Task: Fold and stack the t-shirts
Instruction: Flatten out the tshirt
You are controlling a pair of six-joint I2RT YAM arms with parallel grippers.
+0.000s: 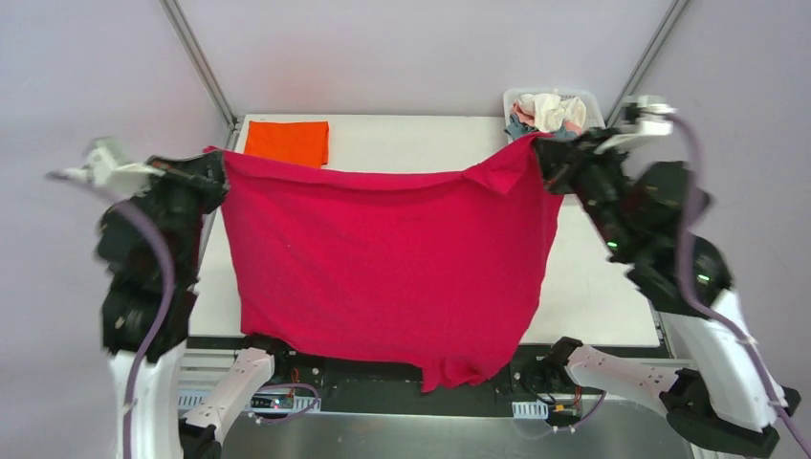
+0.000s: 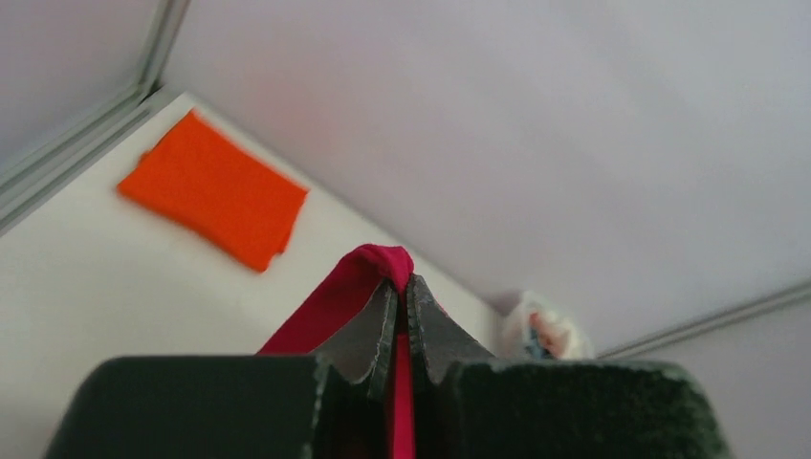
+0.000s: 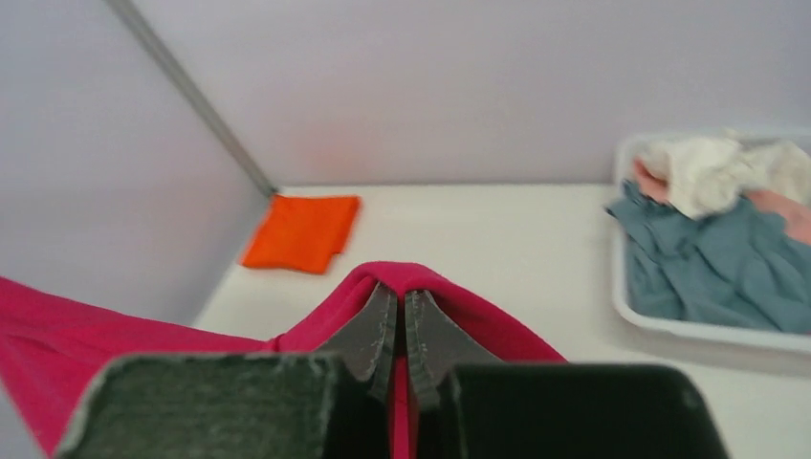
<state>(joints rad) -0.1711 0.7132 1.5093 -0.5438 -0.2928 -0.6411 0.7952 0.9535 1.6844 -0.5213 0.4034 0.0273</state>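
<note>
The crimson red t-shirt (image 1: 392, 268) hangs spread in the air between both arms, above the table, its lower end drooping past the near edge. My left gripper (image 1: 218, 164) is shut on its left corner; red cloth (image 2: 359, 287) shows pinched in the left wrist view at the gripper (image 2: 402, 287). My right gripper (image 1: 540, 148) is shut on the right corner; the red cloth (image 3: 497, 320) bunches over that gripper (image 3: 402, 298). A folded bright orange t-shirt (image 1: 287, 142) lies flat at the table's far left corner, also in the left wrist view (image 2: 215, 189) and the right wrist view (image 3: 301, 231).
A white basket (image 1: 591, 103) at the far right corner holds grey-blue (image 3: 717, 263), cream (image 3: 708, 170) and pale pink (image 3: 784, 212) shirts in a heap. The white table (image 1: 593, 287) shows to the right of the hanging shirt. Metal frame posts (image 1: 201, 62) rise behind.
</note>
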